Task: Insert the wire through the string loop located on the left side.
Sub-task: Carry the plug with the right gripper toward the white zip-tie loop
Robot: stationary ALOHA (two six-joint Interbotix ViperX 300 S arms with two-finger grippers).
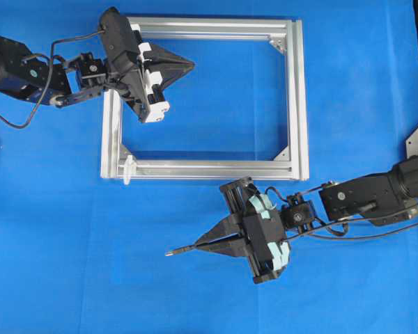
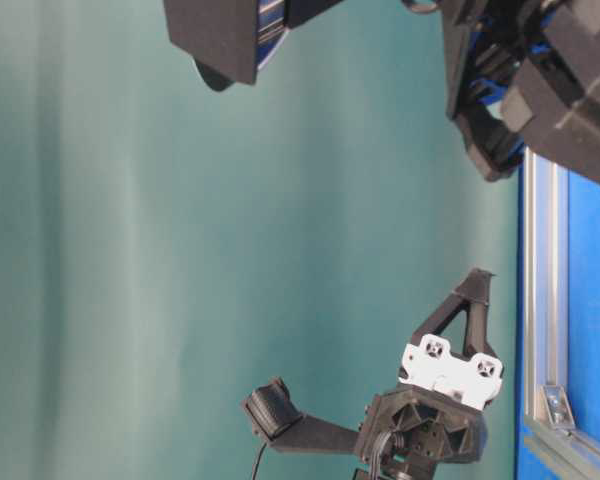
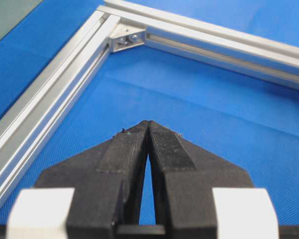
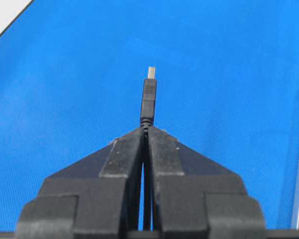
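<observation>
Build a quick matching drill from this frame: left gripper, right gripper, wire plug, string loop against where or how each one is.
Things:
1. left gripper
2. right gripper
3. wire plug
4. string loop

States:
A. sticks out past closed fingertips
B. at the silver frame's lower-left corner
C. shut, empty, over the frame's upper-left
D. shut on the wire, below the frame

Pairs: 1-C, 2-D, 3-A, 4-B

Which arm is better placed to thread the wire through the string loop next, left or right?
Right. The right gripper is shut on the wire, plug tip pointing left, below the string loop on the frame. The left gripper is shut and empty.
</observation>
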